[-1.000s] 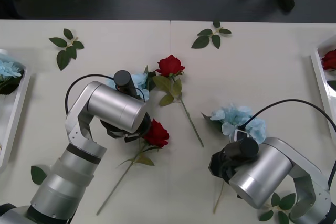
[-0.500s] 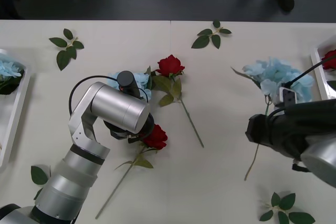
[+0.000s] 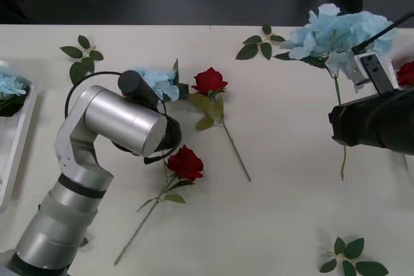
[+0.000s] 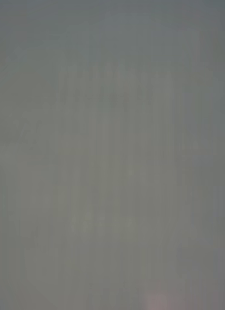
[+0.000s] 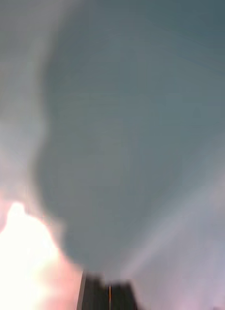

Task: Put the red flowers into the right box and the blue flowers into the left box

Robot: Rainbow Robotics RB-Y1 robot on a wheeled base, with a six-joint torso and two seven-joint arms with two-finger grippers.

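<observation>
My right gripper [image 3: 352, 69] is at the far right, raised, grasping a blue flower [image 3: 336, 33]; its bloom points far, its stem hangs toward the near side, long axis near-far. That one belongs in the left box [image 3: 18, 135], well across the table, so the left arm is nearer it. The red-filled right box [image 3: 393, 95] lies just beside. My left gripper [image 3: 152, 153] sits between another blue bloom [image 3: 155, 81] and a red flower [image 3: 185, 163]; it's clenched.

Left arm bent over table, tool [image 5: 109, 295] fingers together; right arm raised at right.
</observation>
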